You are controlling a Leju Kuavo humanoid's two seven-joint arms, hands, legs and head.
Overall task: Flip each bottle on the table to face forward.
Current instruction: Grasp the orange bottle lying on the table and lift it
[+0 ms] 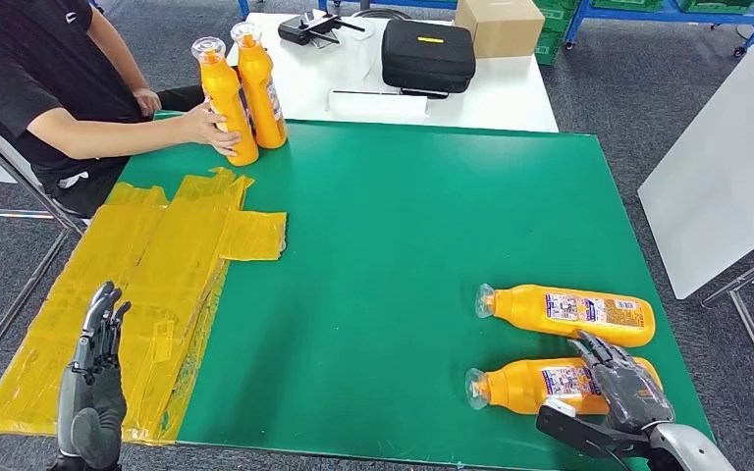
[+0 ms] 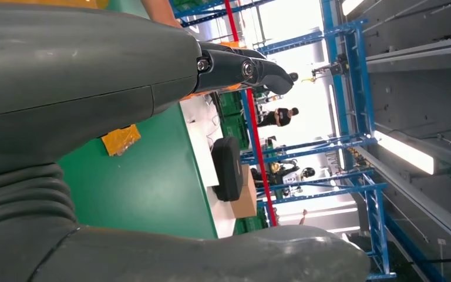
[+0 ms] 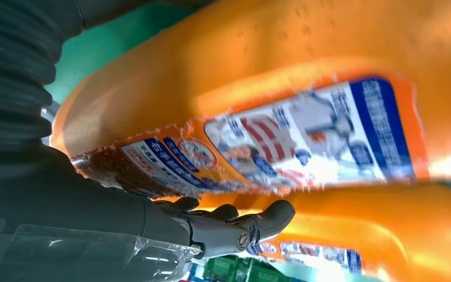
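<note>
Bottles lie on their sides: the near orange bottle under the right hand's fingers, which rest over its labelled body, cap pointing left; label writing is unreadable. Just beyond the fingertips lies the second orange bottle, parallel. Far off, two upright bottles stand at a person's hand; the left hand hangs empty, fingers straight.

- Nearest orange plastic bottle with a clear cap: lying on its side near the green mat's front right corner, cap pointing left, printed label turned up, its base end under the robot's right hand.
- Second orange plastic bottle: also on its side, just behind the first and roughly parallel, cap to the left, blue and white label facing up.
- Two more orange bottles: standing upright, touching, at the mat's far left edge, the front one held by a person's hand, the other just behind it.
</note>
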